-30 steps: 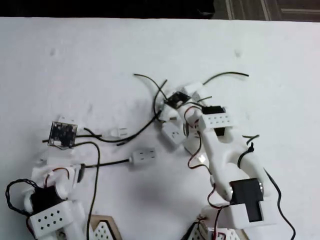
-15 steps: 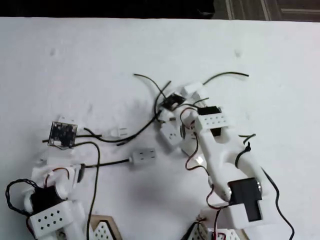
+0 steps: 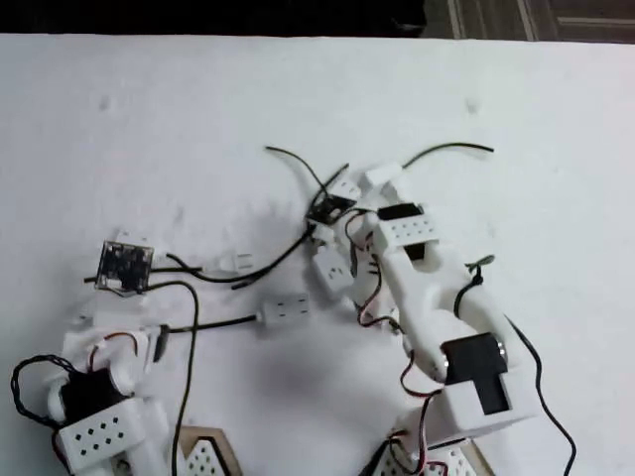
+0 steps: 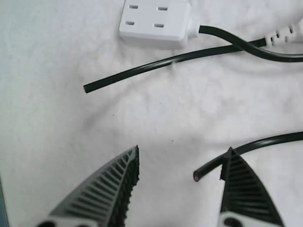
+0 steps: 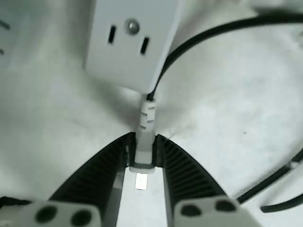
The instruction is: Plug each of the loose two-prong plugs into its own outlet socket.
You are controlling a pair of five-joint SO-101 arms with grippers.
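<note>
The right gripper pinches a white plug by its body. The plug's black cord runs past the edge of a two-slot outlet, which lies just ahead. The left gripper is spread wide above the table, and a cut cord end lies beside one finger. A four-slot outlet lies farther off. The table is white and matte. A dark strip lies beyond its far edge, with floor at one corner.

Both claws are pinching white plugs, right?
Not quite: the left claw is open and holds nothing, as the left wrist view shows. The right claw does pinch a white plug.
</note>
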